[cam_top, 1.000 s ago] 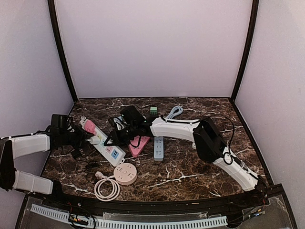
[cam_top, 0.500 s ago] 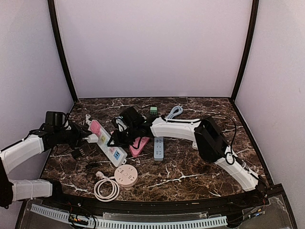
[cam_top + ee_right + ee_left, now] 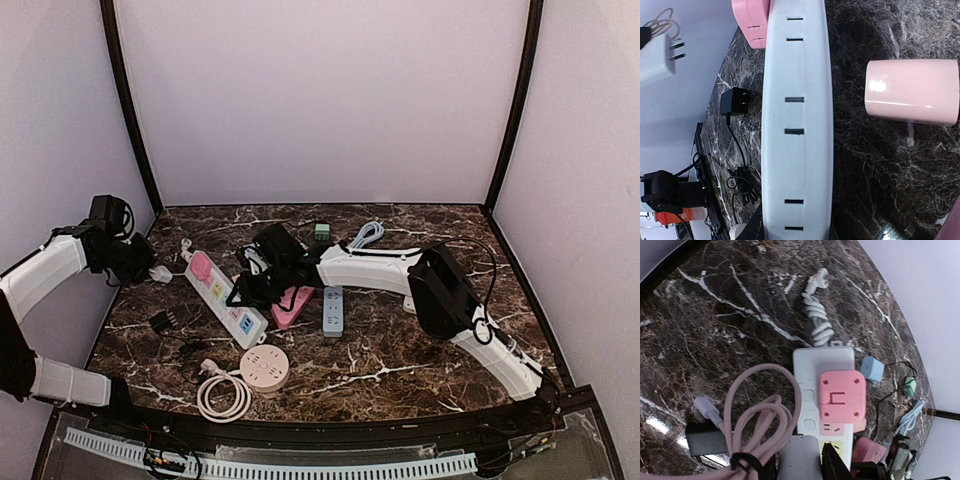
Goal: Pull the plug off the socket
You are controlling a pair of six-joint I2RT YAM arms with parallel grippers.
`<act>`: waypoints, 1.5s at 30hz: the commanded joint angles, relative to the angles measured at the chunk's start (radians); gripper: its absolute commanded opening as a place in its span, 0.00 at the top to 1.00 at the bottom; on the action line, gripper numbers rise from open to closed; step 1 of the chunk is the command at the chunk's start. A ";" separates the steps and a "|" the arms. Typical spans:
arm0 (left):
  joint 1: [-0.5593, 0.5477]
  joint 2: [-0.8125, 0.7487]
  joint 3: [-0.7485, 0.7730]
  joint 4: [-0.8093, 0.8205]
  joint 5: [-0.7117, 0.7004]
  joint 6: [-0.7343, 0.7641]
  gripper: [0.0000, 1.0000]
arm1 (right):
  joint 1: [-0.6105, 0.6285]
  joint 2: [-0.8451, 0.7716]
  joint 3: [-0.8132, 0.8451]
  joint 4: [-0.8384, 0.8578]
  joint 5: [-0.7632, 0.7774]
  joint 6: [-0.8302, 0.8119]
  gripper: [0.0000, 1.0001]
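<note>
Now my left arm is folded back toward the upper left of the top view, its left tool (image 3: 148, 271) clamped on the white plug (image 3: 162, 273), which hangs clear of the power strip (image 3: 222, 300). A second ago that plug sat in the strip, which my right tool (image 3: 245, 290) grips at centre left on the counter (image 3: 400, 340)

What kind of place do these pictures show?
Probably a robot test booth: plain pale walls enclose a marble-look table, the left arm and right arm stand at its near edge, and a power strip and round socket lie on it.
</note>
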 commanded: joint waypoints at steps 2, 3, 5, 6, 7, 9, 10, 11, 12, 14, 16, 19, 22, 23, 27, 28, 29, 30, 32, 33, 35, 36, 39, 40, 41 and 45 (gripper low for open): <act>0.063 0.162 0.059 -0.051 -0.092 0.061 1.00 | -0.004 -0.065 -0.009 0.086 -0.044 -0.033 1.00; 0.070 0.179 0.069 -0.038 -0.084 0.060 0.99 | -0.004 -0.067 -0.016 0.088 -0.046 -0.035 1.00; 0.093 0.226 0.072 0.014 -0.031 0.068 0.97 | -0.004 -0.067 -0.024 0.087 -0.053 -0.040 1.00; 0.105 0.258 0.075 0.024 -0.020 0.069 0.95 | -0.005 -0.068 -0.026 0.087 -0.056 -0.042 1.00; 0.114 0.272 0.081 0.043 0.000 0.070 0.95 | -0.006 -0.069 -0.027 0.087 -0.057 -0.042 1.00; 0.123 0.321 0.088 0.076 0.033 0.075 0.94 | -0.004 -0.072 -0.034 0.088 -0.060 -0.045 1.00; 0.125 0.330 0.095 0.086 0.037 0.076 0.94 | -0.005 -0.074 -0.039 0.090 -0.061 -0.045 1.00; 0.129 0.347 0.098 0.092 0.042 0.077 0.94 | -0.004 -0.077 -0.044 0.093 -0.061 -0.046 1.00; 0.130 0.355 0.102 0.099 0.044 0.078 0.93 | -0.005 -0.079 -0.046 0.094 -0.061 -0.047 1.00; 0.136 0.379 0.108 0.105 0.048 0.078 0.92 | -0.004 -0.080 -0.048 0.095 -0.062 -0.049 1.00; 0.141 0.405 0.112 0.117 0.053 0.080 0.92 | -0.004 -0.080 -0.048 0.094 -0.066 -0.052 1.00; 0.153 0.451 0.114 0.139 0.079 0.082 0.91 | -0.004 -0.081 -0.049 0.096 -0.070 -0.052 1.00; 0.156 0.482 0.119 0.170 0.102 0.090 0.88 | -0.004 -0.084 -0.054 0.094 -0.070 -0.056 1.00; 0.156 0.496 0.119 0.173 0.103 0.093 0.87 | -0.004 -0.084 -0.054 0.093 -0.071 -0.057 1.00; 0.164 0.524 0.116 0.189 0.113 0.098 0.83 | -0.004 -0.087 -0.054 0.091 -0.069 -0.059 1.00; 0.165 0.525 0.112 0.193 0.111 0.097 0.81 | -0.005 -0.087 -0.053 0.091 -0.069 -0.059 1.00; 0.166 0.525 0.108 0.194 0.110 0.100 0.79 | -0.004 -0.088 -0.052 0.091 -0.069 -0.060 1.00; 0.170 0.524 0.107 0.192 0.104 0.100 0.77 | -0.005 -0.087 -0.053 0.089 -0.067 -0.062 1.00; 0.174 0.522 0.102 0.184 0.095 0.104 0.70 | -0.004 -0.087 -0.054 0.090 -0.067 -0.064 1.00; 0.174 0.521 0.098 0.176 0.085 0.104 0.67 | -0.004 -0.088 -0.053 0.090 -0.067 -0.064 1.00; 0.178 0.514 0.093 0.164 0.075 0.106 0.60 | -0.004 -0.085 -0.052 0.089 -0.067 -0.064 1.00; 0.179 0.509 0.091 0.162 0.071 0.108 0.54 | -0.004 -0.087 -0.053 0.090 -0.067 -0.064 1.00; 0.179 0.486 0.084 0.148 0.060 0.115 0.40 | -0.004 -0.087 -0.054 0.091 -0.067 -0.064 1.00; 0.179 0.479 0.081 0.140 0.058 0.119 0.38 | -0.004 -0.087 -0.054 0.091 -0.067 -0.064 1.00; 0.179 0.466 0.081 0.135 0.053 0.121 0.34 | -0.005 -0.088 -0.055 0.091 -0.066 -0.064 1.00; 0.178 0.418 0.078 0.106 0.047 0.131 0.26 | -0.004 -0.087 -0.055 0.094 -0.063 -0.064 1.00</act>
